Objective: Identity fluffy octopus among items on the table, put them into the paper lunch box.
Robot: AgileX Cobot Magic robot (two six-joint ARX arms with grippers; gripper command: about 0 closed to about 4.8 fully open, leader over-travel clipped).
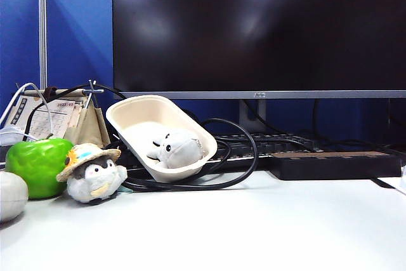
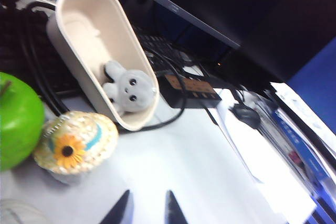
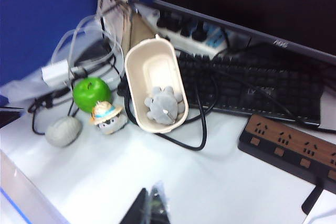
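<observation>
Octopus plush [image 1: 179,149] lies inside the paper lunch box [image 1: 136,111], left of centre; placement looks complete. I see my left pincer [image 2: 147,209] wide, right pincer [image 3: 149,206] closed empty, both clear above the tabletop [image 1: 266,220].

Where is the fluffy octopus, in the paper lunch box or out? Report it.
In. The fluffy octopus lies inside the paper lunch box, at its near end, below the rim; the box itself sits tilted on black cables.
</observation>
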